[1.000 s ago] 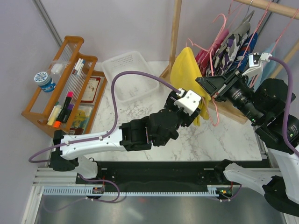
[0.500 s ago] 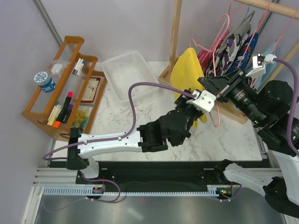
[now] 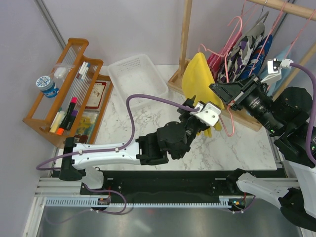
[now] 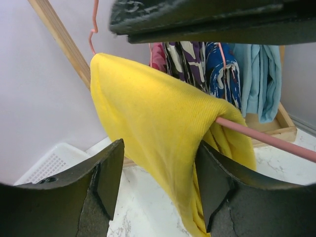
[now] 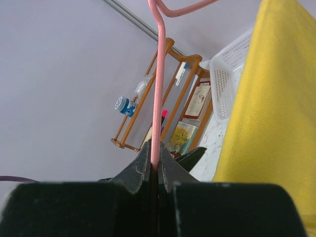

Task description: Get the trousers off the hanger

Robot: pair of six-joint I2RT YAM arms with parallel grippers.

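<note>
The yellow trousers (image 3: 199, 79) hang folded over the bar of a pink hanger (image 3: 228, 116). My right gripper (image 5: 155, 165) is shut on the hanger's wire (image 5: 157, 89), with the yellow cloth (image 5: 271, 123) to its right. My left gripper (image 4: 160, 182) is open, with the lower fold of the yellow trousers (image 4: 163, 123) hanging between its fingers; the right finger (image 4: 217, 182) is at the cloth. From above, that gripper (image 3: 207, 116) sits under its white camera mount against the cloth. Pink camouflage trousers (image 3: 216, 60) hang on the rail behind.
More garments hang on the wooden rail: a purple-white camouflage one (image 3: 247, 47) and a light blue one (image 4: 256, 79). A white basket (image 3: 136, 79) stands at the back centre. A wooden organiser (image 3: 69, 94) with pens is at the left. The rack's post (image 3: 185, 34) rises beside the trousers.
My left arm swung right toward the hanging yellow cloth, then eased back, ending slightly higher. The right gripper kept its hold on the hanger, barely moving.
</note>
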